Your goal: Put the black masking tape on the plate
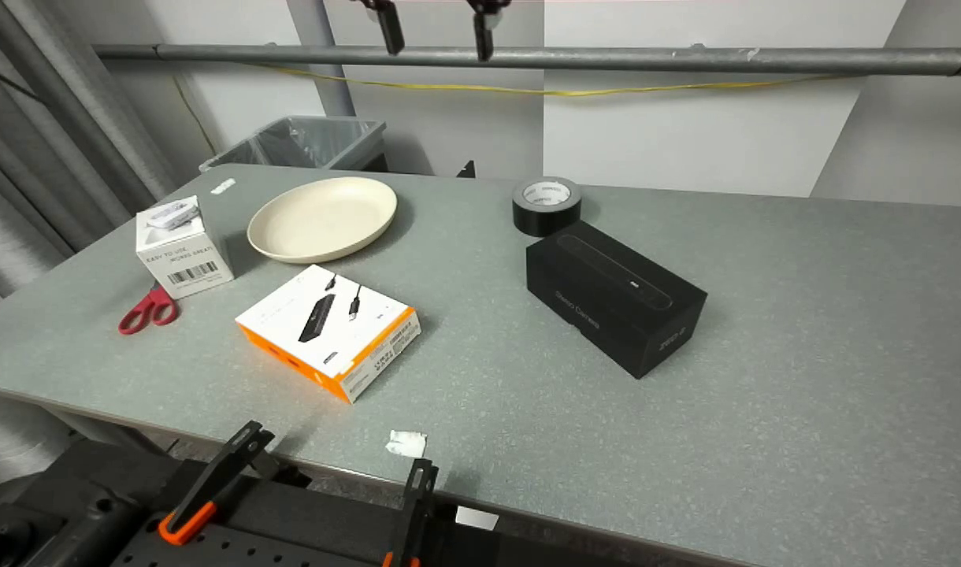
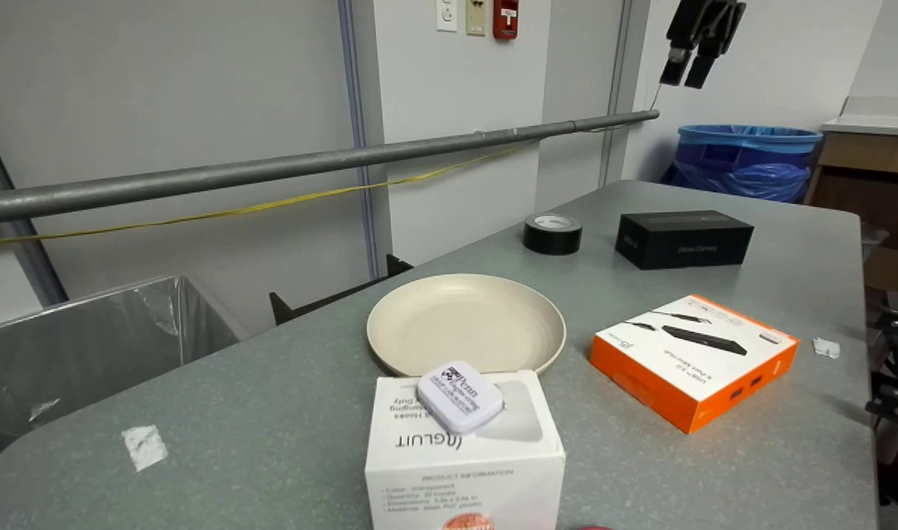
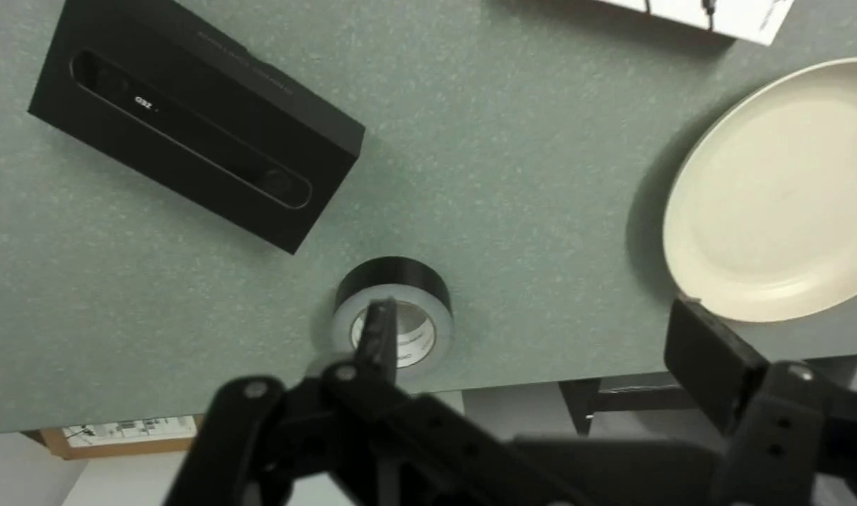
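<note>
Wrist view: blocky black fingers [image 3: 711,362], wide apart and empty. The round black tape roll [image 3: 416,343] sits on the speckled grey desk [image 3: 527,211], its hole partly hidden, so hard to judge. It's probably firm, a bit heavy; squeeze its outer sides.

The plate [image 1: 323,219] is plain cream. Well apart from it, the masking tape [image 1: 547,214] is black around the side and grey on top, its white core printed with dark lettering. Farther from the plate, the long box [image 1: 614,299] is black with small pale lettering. Near the plate, the pack [image 1: 328,335] has a white top with black pictures and orange edging. Beside the plate, the carton [image 1: 185,256] is white with dark print; farther off, the scissors handles [image 1: 157,296] are red. The desk [image 1: 465,378] is speckled grey; the jaws are black.
</note>
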### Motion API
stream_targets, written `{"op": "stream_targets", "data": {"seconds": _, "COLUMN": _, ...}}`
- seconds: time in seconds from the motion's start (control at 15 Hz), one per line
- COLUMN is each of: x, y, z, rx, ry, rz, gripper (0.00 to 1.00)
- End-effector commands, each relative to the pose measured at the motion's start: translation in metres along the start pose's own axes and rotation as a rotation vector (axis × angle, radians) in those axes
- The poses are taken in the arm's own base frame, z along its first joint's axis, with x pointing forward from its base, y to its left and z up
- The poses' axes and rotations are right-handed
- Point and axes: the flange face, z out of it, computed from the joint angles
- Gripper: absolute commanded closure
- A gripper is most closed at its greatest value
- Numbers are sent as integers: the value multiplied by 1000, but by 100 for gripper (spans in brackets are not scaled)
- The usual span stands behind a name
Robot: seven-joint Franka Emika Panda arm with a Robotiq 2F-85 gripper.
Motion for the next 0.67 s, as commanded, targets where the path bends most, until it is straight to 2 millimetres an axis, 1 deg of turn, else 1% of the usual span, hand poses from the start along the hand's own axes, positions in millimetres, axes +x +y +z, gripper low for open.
{"op": "stream_targets", "data": {"seconds": 0.0, "x": 44, "y": 28, "z": 27, "rx": 6, "ry": -24, "rz": 73, "gripper": 0}}
{"op": "stream_targets", "data": {"seconds": 0.07, "x": 19, "y": 18, "z": 20, "rx": -5, "ry": -17, "rz": 44, "gripper": 0}}
{"op": "stream_targets", "data": {"seconds": 0.13, "x": 28, "y": 23, "z": 27, "rx": -6, "ry": -24, "rz": 58, "gripper": 0}}
{"op": "stream_targets", "data": {"seconds": 0.27, "x": 38, "y": 27, "z": 33, "rx": -9, "ry": -28, "rz": 65, "gripper": 0}}
{"op": "stream_targets", "data": {"seconds": 0.53, "x": 41, "y": 27, "z": 31, "rx": -9, "ry": -23, "rz": 65, "gripper": 0}}
{"op": "stream_targets", "data": {"seconds": 0.6, "x": 57, "y": 21, "z": 38, "rx": -19, "ry": -42, "rz": 105, "gripper": 0}}
